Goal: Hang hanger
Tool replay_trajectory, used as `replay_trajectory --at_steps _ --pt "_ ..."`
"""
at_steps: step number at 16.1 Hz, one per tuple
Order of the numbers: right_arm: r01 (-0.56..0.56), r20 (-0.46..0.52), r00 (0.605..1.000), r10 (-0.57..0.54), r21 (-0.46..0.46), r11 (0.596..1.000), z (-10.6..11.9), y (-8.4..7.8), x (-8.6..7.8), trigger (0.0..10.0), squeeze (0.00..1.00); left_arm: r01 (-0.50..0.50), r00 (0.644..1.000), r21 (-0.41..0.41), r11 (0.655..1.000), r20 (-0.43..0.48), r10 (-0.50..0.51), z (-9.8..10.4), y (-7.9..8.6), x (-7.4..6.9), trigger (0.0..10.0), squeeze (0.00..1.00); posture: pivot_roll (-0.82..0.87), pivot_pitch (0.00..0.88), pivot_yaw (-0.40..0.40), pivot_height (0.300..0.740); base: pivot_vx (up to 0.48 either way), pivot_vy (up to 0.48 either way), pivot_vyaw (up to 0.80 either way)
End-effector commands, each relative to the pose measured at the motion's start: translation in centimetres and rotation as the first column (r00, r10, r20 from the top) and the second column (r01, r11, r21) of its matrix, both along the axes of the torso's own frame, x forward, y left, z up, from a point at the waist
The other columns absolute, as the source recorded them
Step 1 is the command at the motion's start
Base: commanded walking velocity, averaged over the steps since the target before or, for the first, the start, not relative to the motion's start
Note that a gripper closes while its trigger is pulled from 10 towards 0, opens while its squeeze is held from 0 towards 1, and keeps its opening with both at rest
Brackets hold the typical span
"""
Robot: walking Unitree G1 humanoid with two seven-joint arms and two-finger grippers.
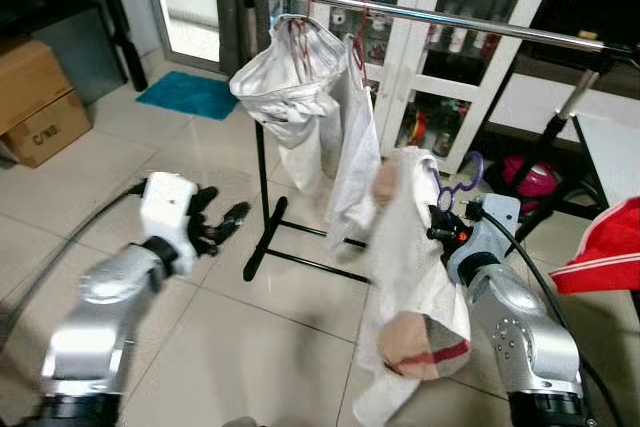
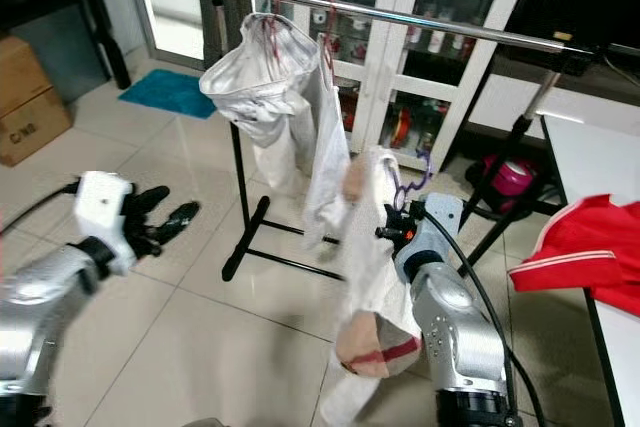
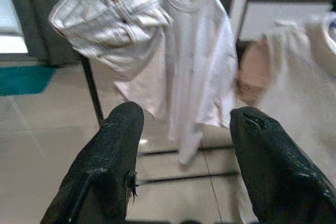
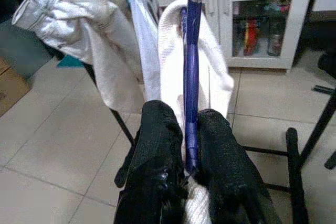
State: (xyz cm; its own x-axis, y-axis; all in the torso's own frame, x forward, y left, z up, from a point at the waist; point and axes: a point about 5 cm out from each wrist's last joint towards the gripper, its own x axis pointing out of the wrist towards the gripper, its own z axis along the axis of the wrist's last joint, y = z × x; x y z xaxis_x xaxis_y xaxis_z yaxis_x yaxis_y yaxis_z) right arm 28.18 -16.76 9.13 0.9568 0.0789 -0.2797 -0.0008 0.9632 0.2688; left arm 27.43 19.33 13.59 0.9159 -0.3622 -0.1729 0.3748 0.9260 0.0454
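My right gripper [image 1: 447, 217] is shut on a purple hanger [image 4: 190, 77] whose hook [image 1: 465, 177] rises above it. A white garment with tan and red-striped sleeves [image 1: 415, 277] drapes from that hanger down past my right arm. The hanger sits well below the silver rail [image 1: 420, 15] of the clothes rack. Two white garments [image 1: 305, 97] hang on red hangers at the rail's left end. My left gripper [image 1: 215, 225] is open and holds nothing, out to the left of the rack's black post [image 1: 262, 177].
A white glass-door cabinet [image 1: 440, 47] stands behind the rack. A white table with a red garment [image 1: 610, 247] lies at the right. Cardboard boxes [image 1: 35, 97] and a teal mat [image 1: 190, 94] are at the left. The rack's black foot [image 1: 265, 239] rests on tiled floor.
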Motion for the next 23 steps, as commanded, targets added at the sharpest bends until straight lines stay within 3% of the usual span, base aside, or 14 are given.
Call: replay_trajectory --at_steps 1,3,6,9,15,19,23 --pt "-0.007 0.08 0.997 0.005 0.027 1.0 1.4 0.1 0.0 10.0 0.0 -0.039 0.998 -0.01 0.999 0.053 0.04 1.1 -0.3 0.5 10.0 0.0 -0.02 0.0 -0.016 0.74 0.0 0.0 0.0" --pt "0.0 0.124 0.992 -0.005 0.041 0.999 1.9 0.1 -0.3 10.0 0.0 -0.084 0.992 -0.042 0.996 0.093 0.088 2.0 -0.7 1.0 10.0 0.0 -0.02 0.0 -0.013 0.74 0.0 0.0 0.0" --pt "0.082 0.162 0.983 -0.084 0.022 0.996 2.3 -0.5 -0.2 10.0 0.0 -0.109 0.988 -0.027 0.994 0.108 0.112 2.4 -0.9 1.2 10.0 0.0 -0.02 0.0 0.003 0.74 0.082 0.0 -0.14" --pt "0.063 0.157 0.985 -0.074 0.078 0.995 2.6 -0.1 0.3 10.0 0.0 -0.113 0.986 0.0 0.994 0.121 0.112 2.7 -1.0 1.3 10.0 0.0 -0.02 0.0 0.007 0.74 0.281 0.0 -0.46" --pt "0.043 0.187 0.981 -0.059 0.087 0.995 3.0 0.6 0.3 10.0 0.0 -0.113 0.985 0.022 0.993 0.135 0.109 3.0 -0.9 0.8 10.0 0.0 -0.02 0.0 0.022 0.74 0.317 0.0 -0.34" --pt "-0.026 0.206 0.978 0.025 0.002 1.0 3.4 1.6 0.4 10.0 0.0 -0.121 0.983 0.028 0.992 0.139 0.116 3.1 -0.7 0.8 10.0 0.0 -0.01 0.0 0.021 0.74 0.353 0.0 0.0" --pt "-0.004 0.202 0.979 0.003 0.005 1.0 3.5 1.2 0.5 10.0 0.0 -0.12 0.984 0.03 0.992 0.138 0.115 3.0 -1.0 0.5 10.0 0.0 -0.01 0.0 0.002 0.74 0.355 0.0 0.12"
